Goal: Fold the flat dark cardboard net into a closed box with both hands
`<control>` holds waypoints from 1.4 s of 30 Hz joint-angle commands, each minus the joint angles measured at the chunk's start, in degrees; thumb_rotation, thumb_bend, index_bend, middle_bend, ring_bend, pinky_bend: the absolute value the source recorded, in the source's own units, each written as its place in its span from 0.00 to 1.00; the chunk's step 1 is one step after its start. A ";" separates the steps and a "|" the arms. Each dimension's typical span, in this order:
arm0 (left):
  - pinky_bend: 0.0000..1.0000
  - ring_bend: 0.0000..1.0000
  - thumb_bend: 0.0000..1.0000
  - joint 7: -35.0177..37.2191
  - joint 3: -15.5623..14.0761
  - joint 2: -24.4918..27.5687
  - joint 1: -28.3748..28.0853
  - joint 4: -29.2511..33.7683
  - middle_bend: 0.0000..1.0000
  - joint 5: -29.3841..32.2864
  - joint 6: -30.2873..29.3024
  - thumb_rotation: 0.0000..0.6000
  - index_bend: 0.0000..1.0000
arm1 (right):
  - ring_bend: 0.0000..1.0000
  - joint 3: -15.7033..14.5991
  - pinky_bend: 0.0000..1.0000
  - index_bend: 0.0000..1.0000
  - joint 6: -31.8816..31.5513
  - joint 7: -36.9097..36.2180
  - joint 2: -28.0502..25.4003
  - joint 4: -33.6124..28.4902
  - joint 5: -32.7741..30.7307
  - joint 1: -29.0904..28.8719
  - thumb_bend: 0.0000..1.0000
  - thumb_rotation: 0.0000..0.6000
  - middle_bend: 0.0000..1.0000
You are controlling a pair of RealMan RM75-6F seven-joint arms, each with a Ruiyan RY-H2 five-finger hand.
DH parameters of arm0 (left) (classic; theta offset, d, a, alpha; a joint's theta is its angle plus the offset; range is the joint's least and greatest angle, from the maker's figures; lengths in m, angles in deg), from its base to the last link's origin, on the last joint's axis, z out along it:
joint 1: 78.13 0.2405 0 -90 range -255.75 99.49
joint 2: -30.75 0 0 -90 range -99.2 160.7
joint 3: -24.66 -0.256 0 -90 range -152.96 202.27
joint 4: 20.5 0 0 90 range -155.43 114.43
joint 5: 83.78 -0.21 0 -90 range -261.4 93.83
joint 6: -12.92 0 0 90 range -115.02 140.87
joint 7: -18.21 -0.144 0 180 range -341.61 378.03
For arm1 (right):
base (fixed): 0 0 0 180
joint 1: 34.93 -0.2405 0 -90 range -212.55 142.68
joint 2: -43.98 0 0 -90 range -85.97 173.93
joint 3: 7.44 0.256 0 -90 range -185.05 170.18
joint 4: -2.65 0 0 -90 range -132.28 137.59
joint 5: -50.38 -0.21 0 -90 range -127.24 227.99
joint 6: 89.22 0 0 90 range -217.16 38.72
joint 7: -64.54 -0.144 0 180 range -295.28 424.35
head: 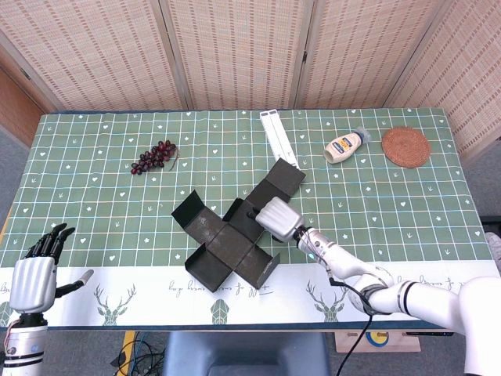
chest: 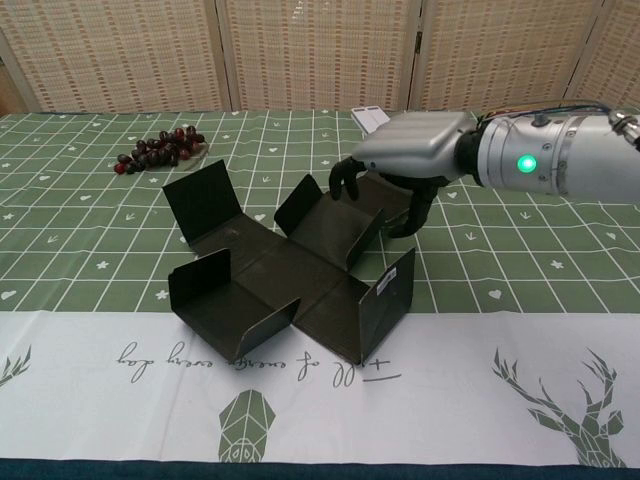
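the dark cardboard net [head: 235, 233] lies unfolded near the centre of the surface [head: 94, 204], several flaps half raised, its long arm running toward one o'clock. the right hand [head: 275, 216] hovers over that long arm, fingers [chest: 346, 178] curled downward and apart, holding nothing as far as the views show. the left hand [head: 35, 272] waits at the seven o'clock corner, fingers spread and empty. this looks like the opening step: reaching for the first panel. next, the right hand probably needs to catch the long arm's edge and lift it, while the left comes in to steady the opposite flap.
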 commanded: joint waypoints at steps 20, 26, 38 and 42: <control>0.35 0.20 0.12 4.40 0.02 -0.52 0.92 -3.05 0.16 -1.08 -0.02 1.00 0.18 | 0.83 -3.22 1.00 0.43 -0.43 12.92 4.04 1.34 -13.31 -3.42 0.43 1.00 0.52; 0.35 0.21 0.12 5.09 0.07 -0.52 1.00 -3.47 0.16 -1.29 0.07 1.00 0.18 | 0.83 -3.76 1.00 0.43 -2.34 15.98 4.37 -0.43 -18.51 -3.57 0.45 1.00 0.55; 0.35 0.21 0.12 6.12 0.11 -0.74 1.11 -4.45 0.16 -1.39 0.50 1.00 0.18 | 0.83 -3.73 1.00 0.43 -9.56 22.69 4.45 -6.50 -35.21 -4.14 0.45 1.00 0.55; 0.35 0.21 0.12 6.28 0.19 -0.93 0.96 -4.68 0.16 -1.51 0.71 1.00 0.18 | 0.83 -3.43 1.00 0.43 -13.14 23.97 5.11 -8.15 -38.75 -4.41 0.45 1.00 0.55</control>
